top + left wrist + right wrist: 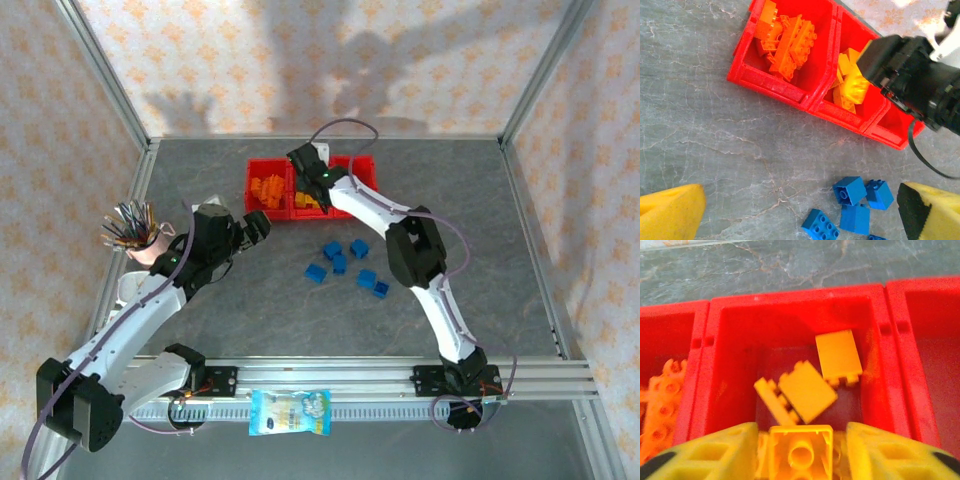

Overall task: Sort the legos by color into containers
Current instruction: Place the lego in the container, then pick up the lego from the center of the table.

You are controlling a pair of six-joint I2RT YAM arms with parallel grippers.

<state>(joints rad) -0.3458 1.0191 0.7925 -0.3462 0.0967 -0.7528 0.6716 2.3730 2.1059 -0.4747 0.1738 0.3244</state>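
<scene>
Three joined red containers (262,212) stand at the back of the table. The left one holds orange legos (785,42) and the middle one holds yellow legos (807,390). The right one (935,355) looks bare where it shows. Several blue legos (345,262) lie loose on the table in front. My right gripper (801,455) hangs over the middle container, open. A yellow brick (801,447) sits between its fingers with a gap on each side. My left gripper (800,212) is wide open above bare table, left of the blue legos (855,200), holding nothing.
A pink cup of pens (140,235) stands at the left edge beside my left arm. A blue-and-white snack packet (290,412) lies on the front rail (350,378). Metal frame posts and patterned walls close in the table.
</scene>
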